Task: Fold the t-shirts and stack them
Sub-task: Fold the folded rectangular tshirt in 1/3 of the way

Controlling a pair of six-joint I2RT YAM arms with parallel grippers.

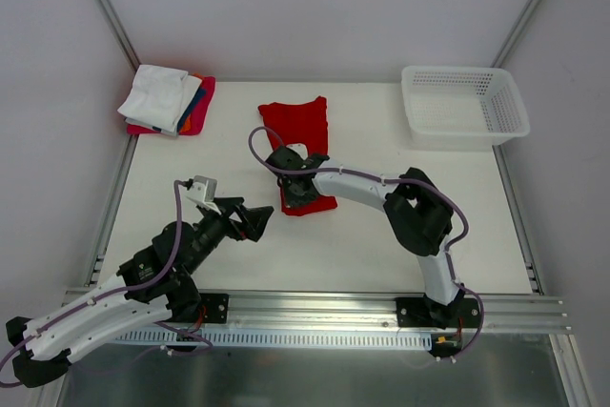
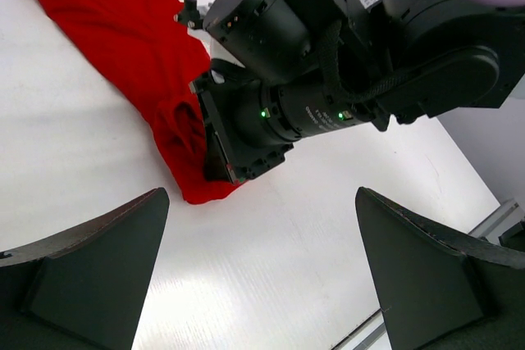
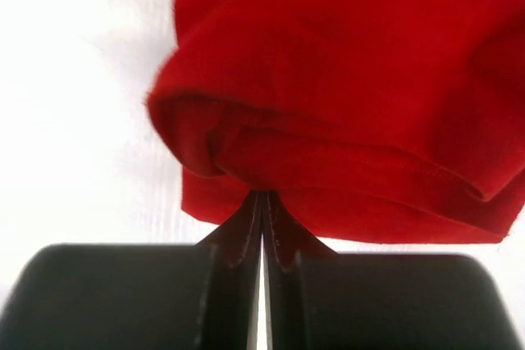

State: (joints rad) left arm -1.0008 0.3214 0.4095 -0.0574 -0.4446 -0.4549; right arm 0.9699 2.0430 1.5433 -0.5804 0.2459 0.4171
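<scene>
The red t-shirt lies partly folded in the middle of the table, long from far to near. My right gripper is shut on its near hem, the cloth bunched above the fingertips in the right wrist view, where the red t-shirt fills the top. In the left wrist view the red t-shirt lies at upper left beside the right wrist. My left gripper is open and empty, high over bare table near the shirt's left. A stack of folded shirts, white on top, sits at the far left corner.
A white mesh basket stands at the far right corner. The right arm reaches across the middle of the table. A metal rail runs along the near edge.
</scene>
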